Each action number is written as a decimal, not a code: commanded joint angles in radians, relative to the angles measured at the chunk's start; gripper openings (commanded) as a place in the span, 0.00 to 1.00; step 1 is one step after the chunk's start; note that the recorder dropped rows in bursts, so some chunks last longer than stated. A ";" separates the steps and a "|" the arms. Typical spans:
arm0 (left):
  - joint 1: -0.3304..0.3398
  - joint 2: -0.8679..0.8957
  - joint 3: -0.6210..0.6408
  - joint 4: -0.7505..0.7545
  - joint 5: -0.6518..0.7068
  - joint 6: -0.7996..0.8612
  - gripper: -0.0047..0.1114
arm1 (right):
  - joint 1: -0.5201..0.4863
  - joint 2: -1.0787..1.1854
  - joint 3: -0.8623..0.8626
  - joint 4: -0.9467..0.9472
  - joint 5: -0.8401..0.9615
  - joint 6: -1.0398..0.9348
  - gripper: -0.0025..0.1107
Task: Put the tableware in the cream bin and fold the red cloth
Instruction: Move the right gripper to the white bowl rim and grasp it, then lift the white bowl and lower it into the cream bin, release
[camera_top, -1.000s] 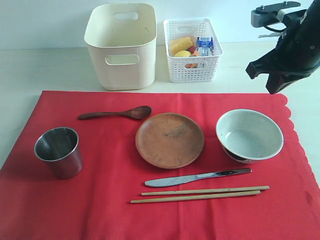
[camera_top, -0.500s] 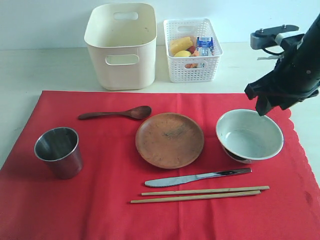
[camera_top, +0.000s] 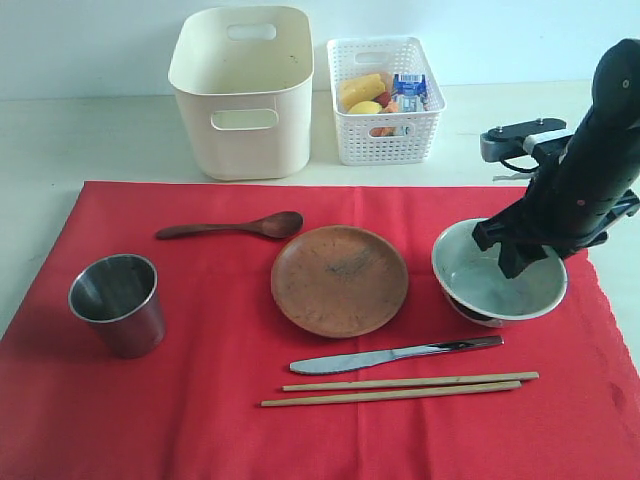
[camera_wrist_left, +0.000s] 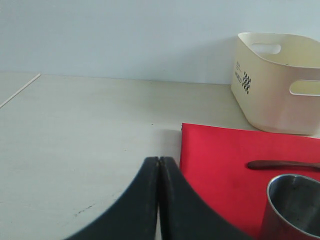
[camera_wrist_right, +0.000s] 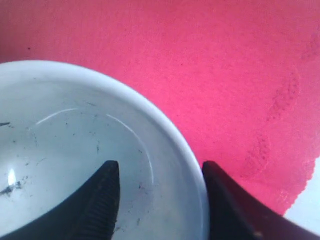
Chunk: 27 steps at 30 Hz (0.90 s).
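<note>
From the exterior view, all the tableware lies on the red cloth (camera_top: 200, 420): steel cup (camera_top: 118, 303) at the left, dark wooden spoon (camera_top: 235, 227), round brown plate (camera_top: 340, 280), metal knife (camera_top: 395, 354) and the chopsticks (camera_top: 400, 388) towards the front. The cream bin (camera_top: 243, 95) stands on the table (camera_top: 80, 140) behind the cloth, beside the white basket (camera_top: 385, 100). My right gripper (camera_top: 508, 265) is down at the far-right side of the pale bowl (camera_top: 475, 285), which sits at the cloth's right end, well apart from the bin.

In the left wrist view, the left gripper (camera_wrist_left: 158, 161) hangs over bare table just off the cloth's edge, near the cup. Its jaws are pressed together with nothing between them.

The right wrist view is the one I trust for the grasp. The jaws stand apart – one finger inside the bowl, the other outside the rim – and they grip nothing yet.

I judge the step to be pinching that rim. I would sink a little so the pads cover more of the wall, then close slowly. After that, lift straight up before swinging across – a thin glazed rim may slip or tip. I must also clear the plate and the basket on the way to the bin.
</note>
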 joint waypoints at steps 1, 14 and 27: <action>-0.006 -0.005 0.001 -0.005 -0.001 -0.001 0.06 | -0.003 -0.001 0.002 -0.001 -0.012 -0.006 0.29; -0.006 -0.005 0.001 -0.005 -0.001 -0.001 0.06 | -0.003 -0.001 0.002 -0.001 -0.012 -0.006 0.02; -0.006 -0.005 0.001 -0.005 -0.001 -0.001 0.06 | -0.003 -0.060 0.000 0.026 -0.009 -0.009 0.02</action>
